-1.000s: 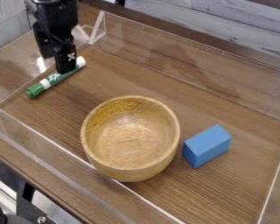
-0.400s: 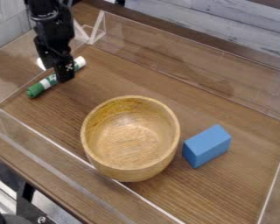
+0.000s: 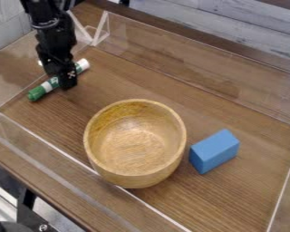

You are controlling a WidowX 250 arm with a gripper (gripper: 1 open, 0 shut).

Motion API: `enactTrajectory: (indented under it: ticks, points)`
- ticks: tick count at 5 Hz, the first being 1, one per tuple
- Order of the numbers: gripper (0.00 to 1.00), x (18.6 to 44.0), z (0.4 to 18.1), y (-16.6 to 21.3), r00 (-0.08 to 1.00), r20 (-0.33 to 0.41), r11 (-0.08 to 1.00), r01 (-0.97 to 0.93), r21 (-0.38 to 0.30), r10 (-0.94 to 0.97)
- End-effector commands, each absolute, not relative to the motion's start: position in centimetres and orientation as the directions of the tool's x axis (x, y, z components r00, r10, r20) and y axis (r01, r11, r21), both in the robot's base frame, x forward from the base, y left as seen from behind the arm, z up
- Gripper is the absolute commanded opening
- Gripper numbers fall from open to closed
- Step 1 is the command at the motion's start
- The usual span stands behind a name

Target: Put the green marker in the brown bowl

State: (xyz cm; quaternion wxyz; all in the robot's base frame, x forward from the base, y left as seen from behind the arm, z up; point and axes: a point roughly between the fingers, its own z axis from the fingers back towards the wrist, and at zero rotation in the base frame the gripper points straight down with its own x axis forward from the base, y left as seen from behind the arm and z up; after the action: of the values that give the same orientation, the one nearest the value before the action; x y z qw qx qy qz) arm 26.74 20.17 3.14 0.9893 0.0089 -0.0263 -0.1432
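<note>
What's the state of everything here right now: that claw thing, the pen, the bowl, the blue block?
Gripper: jaws open, pointing down over the marker.
Green marker: lying flat on the table, not lifted.
Brown bowl: upright, empty.
Blue block: resting on the table beside the bowl.

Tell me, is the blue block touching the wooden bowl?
Apart. The camera view shows a strip of bare tabletop between the blue block and the brown bowl; the block sits just to the bowl's right.

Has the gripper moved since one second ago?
Yes. The gripper has come lower and slightly left in the picture, down over the marker, judged against the bowl.
</note>
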Motion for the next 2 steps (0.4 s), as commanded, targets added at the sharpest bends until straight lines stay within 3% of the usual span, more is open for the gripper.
enactTrajectory:
  ticks: [1, 2]
  points:
    - [1.00, 27.54, 4.61, 21.23, 0.959, 0.099, 0.964, 0.260, 0.062, -0.265]
    - [1.00, 27.55, 4.37, 21.22, 0.961, 0.106, 0.967, 0.253, 0.043, -0.256]
